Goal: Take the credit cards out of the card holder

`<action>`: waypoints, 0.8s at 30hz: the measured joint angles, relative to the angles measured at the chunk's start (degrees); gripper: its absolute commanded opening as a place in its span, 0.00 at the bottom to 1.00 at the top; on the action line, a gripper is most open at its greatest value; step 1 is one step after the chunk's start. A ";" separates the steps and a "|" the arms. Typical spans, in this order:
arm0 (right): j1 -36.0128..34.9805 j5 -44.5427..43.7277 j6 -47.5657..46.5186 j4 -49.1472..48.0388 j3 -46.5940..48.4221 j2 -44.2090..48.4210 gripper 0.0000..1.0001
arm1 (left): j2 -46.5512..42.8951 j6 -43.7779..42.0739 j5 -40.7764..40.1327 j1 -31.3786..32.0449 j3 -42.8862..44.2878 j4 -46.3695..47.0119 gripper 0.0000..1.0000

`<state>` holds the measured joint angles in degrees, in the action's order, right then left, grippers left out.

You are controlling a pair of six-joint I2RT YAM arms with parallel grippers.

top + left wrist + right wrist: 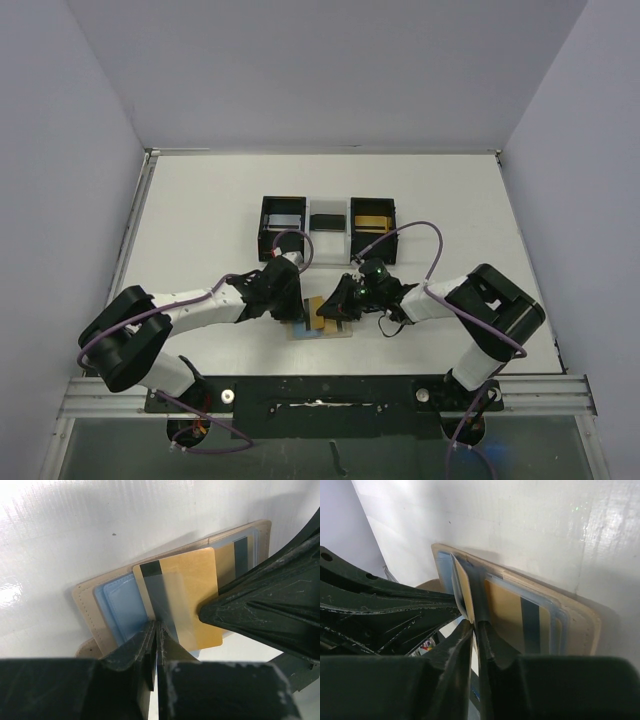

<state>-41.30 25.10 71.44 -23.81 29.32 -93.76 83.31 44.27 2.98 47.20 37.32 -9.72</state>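
The tan card holder (335, 330) (87, 600) (585, 630) lies open on the table between my two grippers, showing its clear blue pockets. A gold credit card (192, 585) (463, 592) with a black stripe is lifted over it. My left gripper (300, 305) (157, 625) is shut at that card's long edge, by the black stripe. From the other side, my right gripper (337, 303) (477, 624) has the card's other long edge between its tips, jaws only a thin gap apart. A second gold card (227, 562) (507, 610) sits in a pocket.
A black-and-white three-compartment tray (328, 235) stands behind the grippers. A light card (283, 220) lies in its left compartment and a gold one (371, 220) in its right. The table's near edge and the arm bases are just below the card holder.
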 measured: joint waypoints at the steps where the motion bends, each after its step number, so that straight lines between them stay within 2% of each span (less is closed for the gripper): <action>1: 0.00 0.02 -0.02 0.02 -0.02 0.00 0.01 | -0.02 0.00 0.00 0.00 -0.02 0.00 0.02; 8: 0.02 0.35 -0.55 0.50 -0.04 0.92 0.00 | -0.59 0.07 -0.15 0.00 -0.37 -0.02 0.05; 14: 0.76 -0.20 -3.15 5.97 -0.22 6.67 0.00 | -2.34 0.04 -1.01 0.07 -1.07 -1.11 0.10; 24: 1.62 -3.85 -9.49 18.40 -0.17 18.36 0.00 | -8.55 0.28 -1.64 0.07 -2.12 -2.05 0.31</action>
<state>-39.68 21.26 61.95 -5.41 29.15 -75.40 74.76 44.56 1.34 47.27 35.20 -11.77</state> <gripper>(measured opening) 0.025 0.270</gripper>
